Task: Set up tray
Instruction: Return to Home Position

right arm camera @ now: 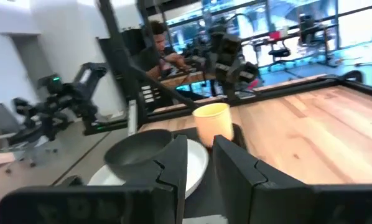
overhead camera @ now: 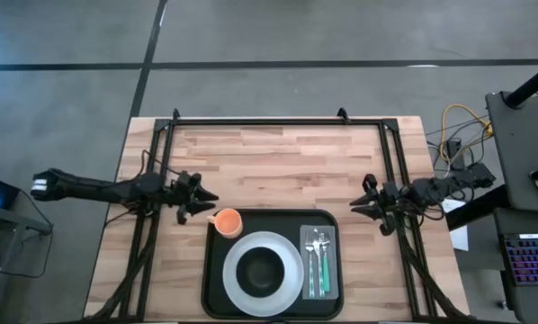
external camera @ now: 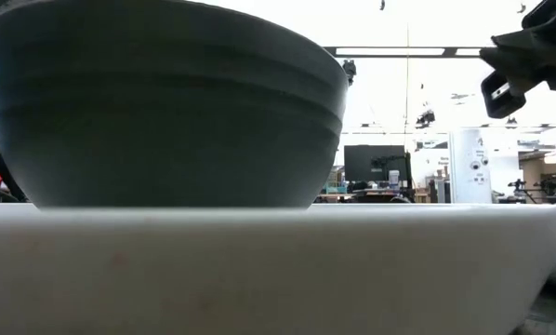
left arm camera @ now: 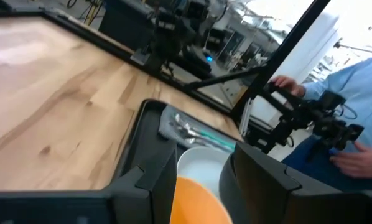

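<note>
Squarely, tray [overhead camera: 213,290], long axis left-right

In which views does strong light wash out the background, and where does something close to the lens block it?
Low view: the dark bowl on the white plate blocks most of the frame, and the ceiling behind it is washed out to white. Left wrist view: the far room glares white. High view: the light is even, with no glare on the tray.

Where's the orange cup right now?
In the high view, the orange cup stands in the tray's top-left corner, beside the white plate, with the left gripper close by.
</note>
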